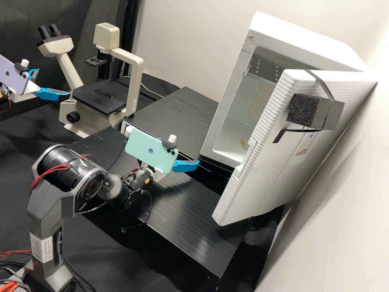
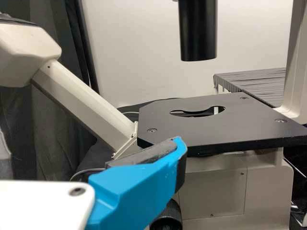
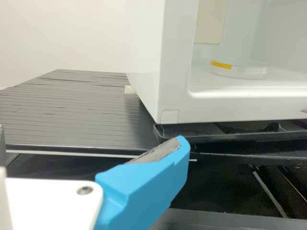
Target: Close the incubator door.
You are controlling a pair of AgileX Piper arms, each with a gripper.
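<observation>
Nearest the camera in the high view, the right arm (image 1: 48, 211) bends toward the bench. White and finely ribbed, the incubator door (image 1: 263, 178) stands wide open beside the pale wall (image 1: 344, 202), foam block (image 1: 302, 111) on its face. Whether the left gripper (image 1: 67, 94) or right gripper (image 1: 197, 163) is released or clenched cannot be told.

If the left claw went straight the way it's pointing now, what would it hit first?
Likely the microscope; depth is unclear, so I can't say whether the left claw would touch its tube or stage.
</observation>
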